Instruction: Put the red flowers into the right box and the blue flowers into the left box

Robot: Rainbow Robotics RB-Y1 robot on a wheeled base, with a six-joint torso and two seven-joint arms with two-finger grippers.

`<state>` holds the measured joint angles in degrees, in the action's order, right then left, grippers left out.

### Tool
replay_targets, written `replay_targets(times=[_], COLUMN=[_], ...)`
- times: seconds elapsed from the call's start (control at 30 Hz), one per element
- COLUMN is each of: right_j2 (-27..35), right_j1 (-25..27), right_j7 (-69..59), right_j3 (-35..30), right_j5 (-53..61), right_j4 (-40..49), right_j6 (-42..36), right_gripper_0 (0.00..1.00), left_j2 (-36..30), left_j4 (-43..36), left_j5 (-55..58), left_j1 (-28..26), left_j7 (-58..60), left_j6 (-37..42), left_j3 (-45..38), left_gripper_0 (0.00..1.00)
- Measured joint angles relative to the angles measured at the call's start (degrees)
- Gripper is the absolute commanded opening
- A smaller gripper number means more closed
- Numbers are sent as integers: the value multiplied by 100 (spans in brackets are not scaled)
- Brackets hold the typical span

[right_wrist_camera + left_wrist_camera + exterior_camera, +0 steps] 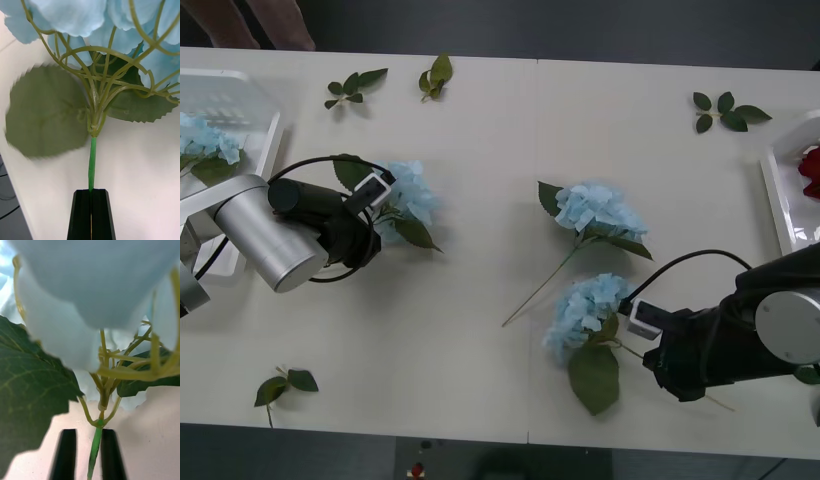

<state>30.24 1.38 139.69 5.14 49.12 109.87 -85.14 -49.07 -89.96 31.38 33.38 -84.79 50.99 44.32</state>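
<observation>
The right gripper (91,210), with black fingers pressed together, clamps the thin green stem of a pale blue hydrangea-like flower (585,312) lying near the table's front edge. The left gripper (88,453) has its fingers apart around the stem of another blue flower (405,200), beside the white plastic left tray (265,125). A third blue flower (600,212) lies between them.

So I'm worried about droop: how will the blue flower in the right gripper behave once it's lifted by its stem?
The right gripper is shut on the thin stem well below the wide blue flower, so the head will probably sag or swing. The petals look like light fabric, so likely little weight. The big leaf may flap or drag along the table.
</observation>
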Motion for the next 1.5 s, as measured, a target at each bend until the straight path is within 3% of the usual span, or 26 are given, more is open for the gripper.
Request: replay_targets(times=[0.33, 0.47, 0.7, 0.97, 1.1, 1.3, 1.5], right_j2=[0, 0, 0, 0, 0, -154, -545], right_j1=[0, 1, 0, -3, -40, -399, -958], right_j7=[1, 5, 17, 66, 66, 49, -659], right_j3=[-1166, -1593, -2221, -2732, -2713, -2687, -2689], right_j5=[1237, 1750, 2680, 3825, 4245, 4394, 4394], right_j4=[391, 391, 392, 393, 394, 394, 394], right_j6=[-1004, -1125, -1125, -884, -585, -492, -492], right_gripper_0=[0, 0, 0, 0, 0, 0, 0], left_j2=[-108, -300, -632, -1446, -1810, -1983, -1983], left_j4=[-260, -932, -2018, -2315, -2290, -1901, -1209], left_j5=[247, 751, 1487, 2339, 2470, 2271, 1905], left_j1=[105, 155, 154, 112, -354, -1716, -2585], left_j7=[0, 0, 1, 1, 1, 1, 0], left_j6=[53, 897, 2729, 4132, 4301, 4199, 3493], left_j3=[-54, -613, -2308, -3808, -4644, -6021, -6508], left_gripper_0=[0, 0, 0, 0, 0, 0, 0])
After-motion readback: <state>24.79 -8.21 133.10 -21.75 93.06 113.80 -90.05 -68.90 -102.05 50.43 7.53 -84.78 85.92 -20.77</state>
